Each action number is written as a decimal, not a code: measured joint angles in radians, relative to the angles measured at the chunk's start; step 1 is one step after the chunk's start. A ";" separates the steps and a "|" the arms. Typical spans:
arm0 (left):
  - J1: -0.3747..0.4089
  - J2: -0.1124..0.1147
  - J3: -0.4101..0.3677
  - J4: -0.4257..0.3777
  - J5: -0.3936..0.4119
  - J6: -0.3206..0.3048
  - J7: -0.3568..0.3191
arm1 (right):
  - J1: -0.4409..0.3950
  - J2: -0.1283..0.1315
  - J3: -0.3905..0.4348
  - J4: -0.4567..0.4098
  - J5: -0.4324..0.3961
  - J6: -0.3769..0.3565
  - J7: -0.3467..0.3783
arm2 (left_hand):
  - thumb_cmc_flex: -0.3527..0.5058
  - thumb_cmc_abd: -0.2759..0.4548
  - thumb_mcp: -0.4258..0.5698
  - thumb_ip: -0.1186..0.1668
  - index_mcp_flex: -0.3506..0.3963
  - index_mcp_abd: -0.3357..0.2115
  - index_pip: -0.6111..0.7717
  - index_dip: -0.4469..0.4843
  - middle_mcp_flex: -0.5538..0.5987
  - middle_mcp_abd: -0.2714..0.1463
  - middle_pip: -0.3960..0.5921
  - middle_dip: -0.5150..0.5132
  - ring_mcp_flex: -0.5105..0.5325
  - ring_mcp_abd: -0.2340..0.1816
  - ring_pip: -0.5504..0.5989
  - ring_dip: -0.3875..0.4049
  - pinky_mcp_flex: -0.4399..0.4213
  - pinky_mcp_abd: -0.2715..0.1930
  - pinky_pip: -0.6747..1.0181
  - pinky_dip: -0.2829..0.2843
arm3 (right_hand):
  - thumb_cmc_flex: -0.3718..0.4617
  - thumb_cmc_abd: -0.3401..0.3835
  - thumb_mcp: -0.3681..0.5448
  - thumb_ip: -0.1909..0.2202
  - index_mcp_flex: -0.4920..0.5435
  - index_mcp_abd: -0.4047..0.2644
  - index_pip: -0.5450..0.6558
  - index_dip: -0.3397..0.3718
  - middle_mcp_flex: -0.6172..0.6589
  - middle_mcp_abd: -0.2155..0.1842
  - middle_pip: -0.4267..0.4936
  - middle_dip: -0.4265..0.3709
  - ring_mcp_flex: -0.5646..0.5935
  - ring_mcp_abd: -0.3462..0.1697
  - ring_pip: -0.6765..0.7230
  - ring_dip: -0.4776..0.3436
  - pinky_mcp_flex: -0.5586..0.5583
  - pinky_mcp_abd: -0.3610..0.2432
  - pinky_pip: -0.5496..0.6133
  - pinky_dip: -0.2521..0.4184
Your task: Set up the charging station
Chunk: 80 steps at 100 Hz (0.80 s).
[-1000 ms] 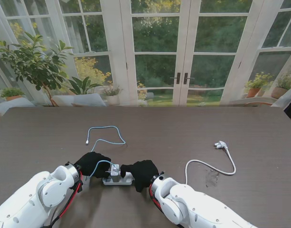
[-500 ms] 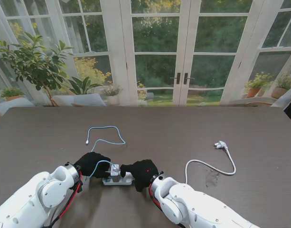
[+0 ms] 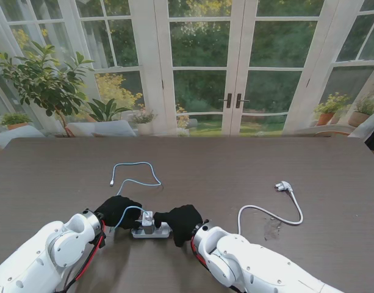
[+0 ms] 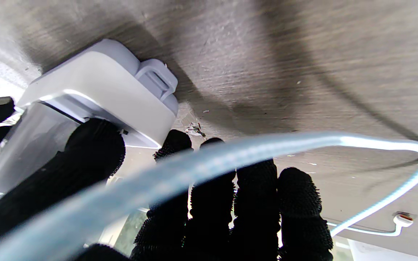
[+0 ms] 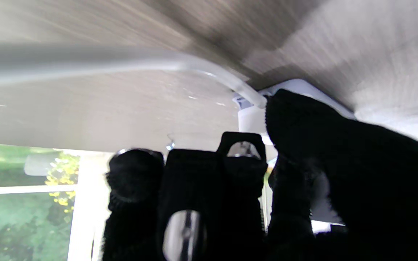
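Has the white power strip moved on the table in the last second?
No. The power strip sits at the same spot relative to the blue cable's loop.

no legible text, labels or numbers anywhere

Dark wood-grain table [image 3: 309, 165] fills the near half of the stand's view, far edge straight. Beyond it, white-framed French doors [image 3: 233, 67] with dark handles at the centre, glazed panes to either side. Daylight, soft and even (no hard shadows on the table). Outside: dense green trees and lawn. Far left, a leafy potted plant [image 3: 43, 76]; a smaller broad-leaved one [image 3: 107, 110] beside it. Far right, potted plants in terracotta pots [image 3: 328, 110]. Pale cushioned seats [image 3: 104, 128] by the glass, left.
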<state>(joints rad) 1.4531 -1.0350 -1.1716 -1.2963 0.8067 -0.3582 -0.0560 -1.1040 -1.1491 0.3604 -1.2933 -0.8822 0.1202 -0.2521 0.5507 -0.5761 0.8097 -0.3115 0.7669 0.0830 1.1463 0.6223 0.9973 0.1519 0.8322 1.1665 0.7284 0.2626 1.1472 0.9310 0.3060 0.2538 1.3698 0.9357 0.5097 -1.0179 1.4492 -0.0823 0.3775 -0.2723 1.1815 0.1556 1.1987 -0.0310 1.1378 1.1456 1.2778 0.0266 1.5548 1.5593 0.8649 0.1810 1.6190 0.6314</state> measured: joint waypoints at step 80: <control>-0.005 0.004 -0.005 -0.001 0.023 0.009 -0.004 | -0.088 -0.039 0.152 0.015 0.082 0.051 -0.015 | -0.051 0.000 0.009 0.052 0.014 0.033 -0.519 -0.091 -0.105 0.040 -0.330 -0.335 -0.123 0.013 -0.354 -0.175 -0.148 0.000 -0.146 -0.162 | -0.483 0.704 -0.453 0.077 -0.147 0.208 -0.023 -0.061 -0.186 0.024 -0.164 -0.254 0.000 0.025 -0.129 0.000 -0.046 0.007 -0.003 0.005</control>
<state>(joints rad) 1.4486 -1.0314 -1.1766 -1.2978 0.8296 -0.3489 -0.0602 -1.1921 -1.1878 0.5122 -1.2782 -0.8002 0.1717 -0.2673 0.4993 -0.5761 0.8185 -0.2591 0.7812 0.1163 0.6269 0.5314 0.8920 0.1915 0.5019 0.8312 0.6055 0.2757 0.7932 0.7561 0.1584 0.2542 1.2237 0.7742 0.0264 -0.3139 0.9957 -0.0053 0.2308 -0.0644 1.1585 0.0945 1.0127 -0.0067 0.9733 0.8918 1.2777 0.0514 1.4256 1.5593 0.8186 0.1880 1.6164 0.6367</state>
